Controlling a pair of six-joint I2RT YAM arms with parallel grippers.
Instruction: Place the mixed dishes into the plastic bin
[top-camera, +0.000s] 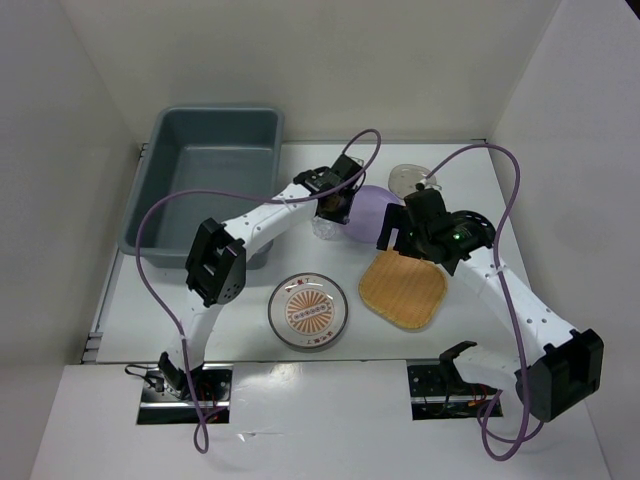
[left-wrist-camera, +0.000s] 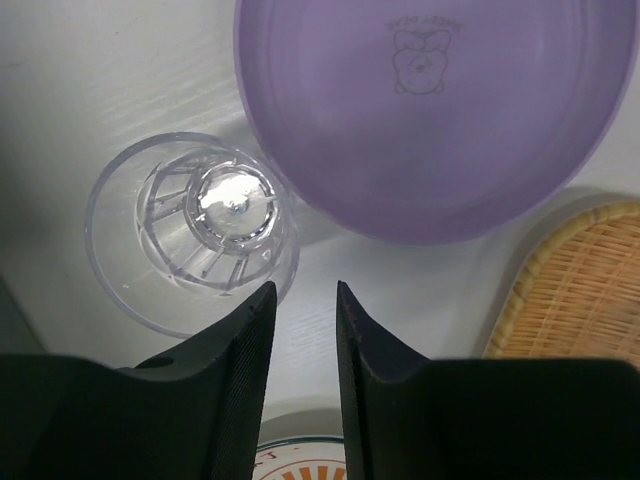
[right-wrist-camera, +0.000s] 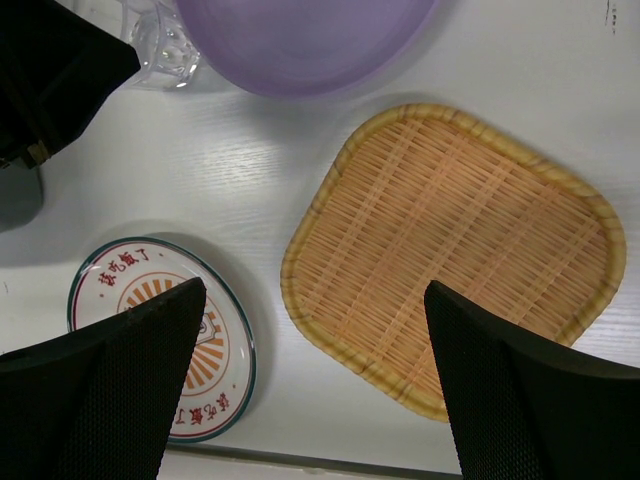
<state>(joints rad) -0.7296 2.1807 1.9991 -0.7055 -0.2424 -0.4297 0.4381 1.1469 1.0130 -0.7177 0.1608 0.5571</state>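
Left gripper (left-wrist-camera: 305, 288) first: its black ribbed fingers (left-wrist-camera: 240, 370) sat close together with a thin slot of white table (top-camera: 400, 345) showing between them, nothing pinched in there. The small clear glass cup (left-wrist-camera: 200, 220) stood just off the tips at about 10 o'clock, and one fingertip overlapped its rim in the wrist view. I couldn't tell if they actually touched. The cup was see-through with moulded ribs fanning out from a thick shiny base.

At 1 o'clock from those tips was the lavender round plate (left-wrist-camera: 430, 120), smooth and matte-looking plastic with a tiny cartoon stamp on it.

The right gripper (right-wrist-camera: 312, 290) was spread wide, holding nothing, hanging over the tan woven rounded-square plate (right-wrist-camera: 450, 250). That one had a tight basket weave and a braided rim, and lay flat on the table.

From above, the round orange-and-white patterned plate (top-camera: 308, 312) lay at 6 o'clock on the table, glossy, with a sunburst centre and a dark rim line. The small translucent round dish (top-camera: 410, 178) was up at 1 o'clock. The plastic bin (top-camera: 215, 170), deep, grey-blue and round-cornered, was at 10 o'clock, with no dishes in it.
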